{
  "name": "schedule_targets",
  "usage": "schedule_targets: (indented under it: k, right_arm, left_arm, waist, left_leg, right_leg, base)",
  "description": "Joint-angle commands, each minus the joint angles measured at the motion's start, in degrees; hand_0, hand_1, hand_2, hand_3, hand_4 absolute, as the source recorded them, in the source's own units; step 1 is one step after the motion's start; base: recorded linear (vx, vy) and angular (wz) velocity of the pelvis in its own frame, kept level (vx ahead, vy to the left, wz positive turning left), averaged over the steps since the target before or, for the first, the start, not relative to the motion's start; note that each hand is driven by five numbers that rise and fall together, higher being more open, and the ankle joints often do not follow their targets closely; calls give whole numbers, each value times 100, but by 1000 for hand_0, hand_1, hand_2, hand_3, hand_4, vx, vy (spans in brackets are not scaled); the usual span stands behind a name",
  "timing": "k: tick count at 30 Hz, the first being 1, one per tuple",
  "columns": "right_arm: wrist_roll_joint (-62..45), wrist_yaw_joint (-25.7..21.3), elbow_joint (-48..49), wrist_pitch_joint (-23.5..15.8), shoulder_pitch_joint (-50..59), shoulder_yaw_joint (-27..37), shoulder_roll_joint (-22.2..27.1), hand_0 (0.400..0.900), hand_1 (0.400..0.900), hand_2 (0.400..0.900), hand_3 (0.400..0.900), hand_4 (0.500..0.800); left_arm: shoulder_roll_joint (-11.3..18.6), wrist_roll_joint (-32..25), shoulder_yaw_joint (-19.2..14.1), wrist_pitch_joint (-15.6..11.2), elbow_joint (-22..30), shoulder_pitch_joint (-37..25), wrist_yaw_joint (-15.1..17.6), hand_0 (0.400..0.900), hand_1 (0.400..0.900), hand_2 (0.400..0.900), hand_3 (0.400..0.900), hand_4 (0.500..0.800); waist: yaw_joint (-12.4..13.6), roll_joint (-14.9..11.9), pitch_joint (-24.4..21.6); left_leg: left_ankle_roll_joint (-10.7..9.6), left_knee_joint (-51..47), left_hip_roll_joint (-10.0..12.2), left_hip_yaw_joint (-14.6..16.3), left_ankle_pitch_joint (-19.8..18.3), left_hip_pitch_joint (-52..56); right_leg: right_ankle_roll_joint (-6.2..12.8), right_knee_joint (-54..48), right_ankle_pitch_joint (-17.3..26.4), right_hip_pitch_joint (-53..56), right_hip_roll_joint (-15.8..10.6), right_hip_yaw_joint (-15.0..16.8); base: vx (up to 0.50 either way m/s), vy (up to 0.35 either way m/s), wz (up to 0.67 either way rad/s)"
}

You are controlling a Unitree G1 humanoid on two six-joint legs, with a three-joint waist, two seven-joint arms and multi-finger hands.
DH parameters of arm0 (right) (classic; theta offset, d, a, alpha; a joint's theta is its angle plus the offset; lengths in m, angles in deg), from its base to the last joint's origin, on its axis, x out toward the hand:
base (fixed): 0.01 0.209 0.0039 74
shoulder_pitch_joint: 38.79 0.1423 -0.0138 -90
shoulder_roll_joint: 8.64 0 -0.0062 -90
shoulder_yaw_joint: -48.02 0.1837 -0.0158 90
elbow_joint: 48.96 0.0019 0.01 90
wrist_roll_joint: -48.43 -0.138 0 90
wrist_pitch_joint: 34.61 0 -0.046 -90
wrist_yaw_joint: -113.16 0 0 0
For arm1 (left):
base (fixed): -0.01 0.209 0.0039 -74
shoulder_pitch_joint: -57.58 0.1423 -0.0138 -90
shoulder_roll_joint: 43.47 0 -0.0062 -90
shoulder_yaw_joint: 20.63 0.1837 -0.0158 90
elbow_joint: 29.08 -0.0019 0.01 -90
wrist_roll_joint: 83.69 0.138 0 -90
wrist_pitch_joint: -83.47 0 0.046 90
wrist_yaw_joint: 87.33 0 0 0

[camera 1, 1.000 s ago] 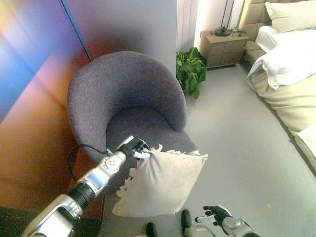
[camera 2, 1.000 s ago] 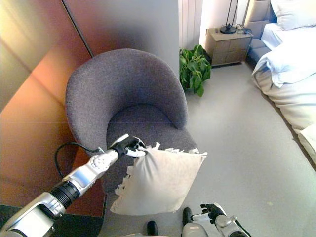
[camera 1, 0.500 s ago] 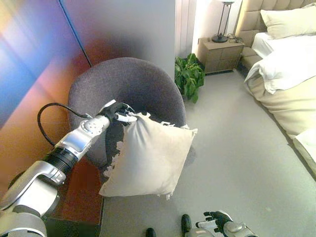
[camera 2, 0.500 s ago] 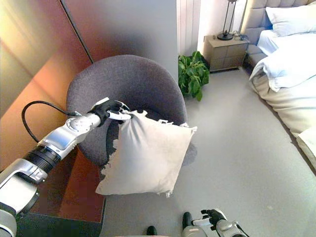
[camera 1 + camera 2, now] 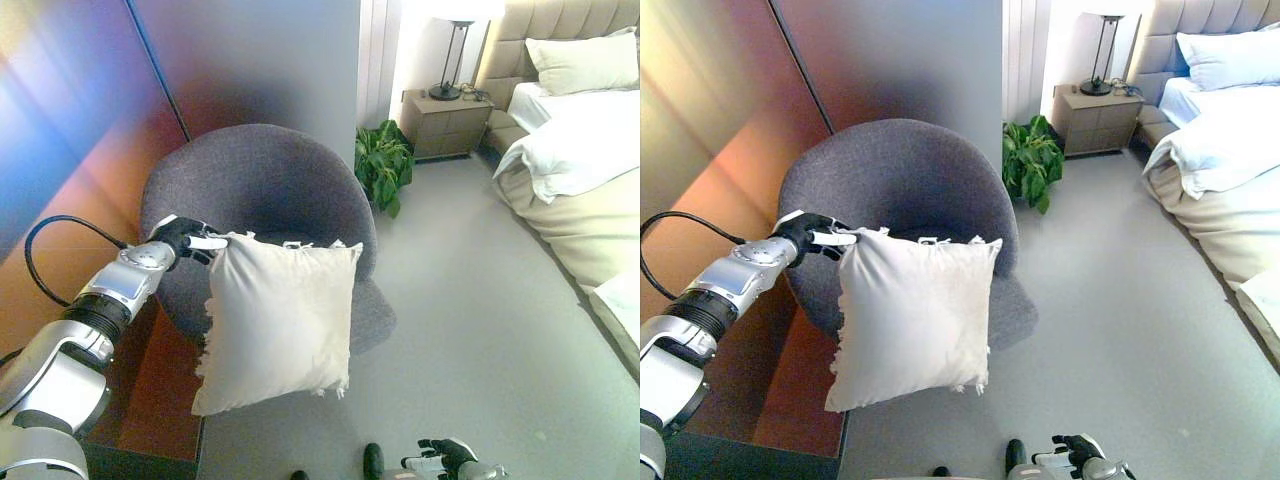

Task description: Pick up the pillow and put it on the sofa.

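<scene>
A cream pillow with a fringed edge hangs in the air in front of a grey round armchair. My left hand is shut on the pillow's upper left corner and holds it up; the pillow hides most of the chair's seat. The same shows in the right eye view, with the pillow under my left hand. My right hand shows at the bottom edge, low above the floor, with its fingers open and nothing in it.
A potted green plant stands right of the chair. A wooden nightstand with a lamp stands behind it. A bed with white bedding fills the right side. A dark wall panel rises behind the chair. Grey floor lies between chair and bed.
My left hand has lifted the pillow higher and swung it to the left, up in front of the chair. The view has also shifted. My right hand stays low.
</scene>
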Motion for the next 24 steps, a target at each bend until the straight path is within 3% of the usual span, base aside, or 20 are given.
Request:
schedule_targets:
  k: [1, 7, 12, 13, 14, 24]
  right_arm:
    - [63, -28, -231, -94, -324, -162, 333, 900, 900, 900, 900, 800]
    - [5, 3, -168, -256, -254, -274, 491, 900, 900, 900, 900, 800]
    - [-87, -3, 21, -249, -180, -495, 611, 900, 900, 900, 900, 800]
    - [-95, 1, 35, -261, -166, -524, 633, 900, 900, 900, 900, 800]
    - [-107, 8, 61, -267, -139, -554, 669, 900, 900, 900, 900, 800]
    - [-111, 26, 47, -256, -175, -544, 683, 900, 900, 900, 900, 800]
  left_arm:
    - [949, 11, -785, -650, -707, -2203, 774, 400, 400, 400, 400, 500]
    - [1144, 472, -853, -492, -1193, -2504, 1589, 400, 400, 400, 400, 500]
    - [1317, 1118, -759, -758, -1645, -2796, 2012, 400, 400, 400, 400, 500]
    - [1331, 1163, -689, -772, -1677, -2887, 2036, 573, 573, 573, 573, 604]
    - [1333, 1111, -601, -708, -1666, -3006, 2101, 900, 900, 900, 900, 800]
    - [1285, 1292, -393, -605, -1723, -3200, 2100, 900, 900, 900, 900, 800]
  waist:
    - [-18, 210, -433]
    - [-65, 278, -259]
    - [-138, 299, -121]
    - [-149, 300, -92]
    - [-161, 299, -39]
    - [-180, 295, 6]
  left_leg:
    - [-163, 37, -71, -75, -239, -114]
    - [-134, 59, -116, -89, -243, -269]
    - [-132, 61, -155, -86, -251, -344]
    - [-135, 60, -153, -74, -249, -358]
    - [-137, 56, -152, -62, -251, -379]
    - [-166, 26, -137, -10, -279, -297]
  right_leg:
    - [786, 321, -730, 294, -284, 248]
    - [762, 399, -755, 83, -314, 309]
    - [751, 408, -757, -19, -336, 397]
    - [751, 409, -752, -39, -338, 408]
    - [750, 410, -752, -66, -340, 421]
    - [782, 366, -758, 15, -357, 363]
  base:
    - [34, 22, 1]
    - [-4, 37, 0]
    - [-12, 56, 0]
    - [-55, 43, 0]
    - [-65, 31, 1]
    - [-4, 4, 2]
